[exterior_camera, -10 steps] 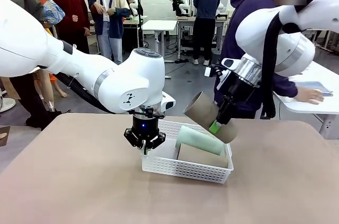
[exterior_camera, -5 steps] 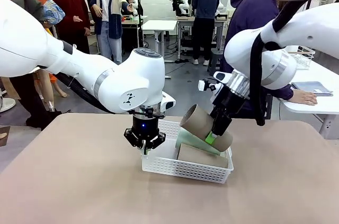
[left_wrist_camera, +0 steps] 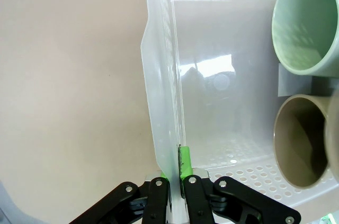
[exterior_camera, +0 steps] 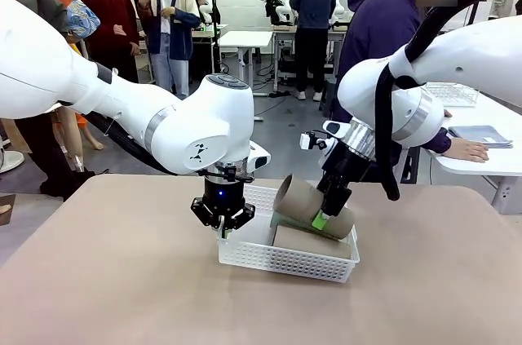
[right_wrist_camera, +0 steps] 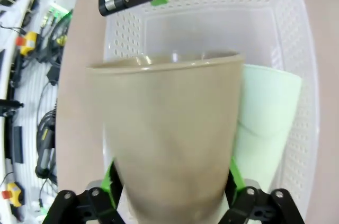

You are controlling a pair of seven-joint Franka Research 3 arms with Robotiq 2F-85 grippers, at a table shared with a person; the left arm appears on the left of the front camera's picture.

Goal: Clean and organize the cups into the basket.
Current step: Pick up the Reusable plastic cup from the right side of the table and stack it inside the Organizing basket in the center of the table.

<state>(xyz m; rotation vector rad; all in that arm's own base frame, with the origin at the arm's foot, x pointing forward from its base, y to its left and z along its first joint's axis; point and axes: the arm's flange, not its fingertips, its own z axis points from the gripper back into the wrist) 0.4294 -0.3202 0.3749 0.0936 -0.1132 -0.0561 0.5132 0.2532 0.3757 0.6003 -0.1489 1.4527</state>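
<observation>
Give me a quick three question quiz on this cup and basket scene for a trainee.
1. True or false: the left hand is clamped on the rim of the white plastic mesh basket.
2. How many cups already lie in the basket in the left wrist view? A) one B) two C) four
3. What sits between the right hand's green pads?

Key:
1. True.
2. B: a pale mint-green paper cup and a tan-brown paper cup.
3. Another tan-brown paper cup, on its side over the basket.
</observation>
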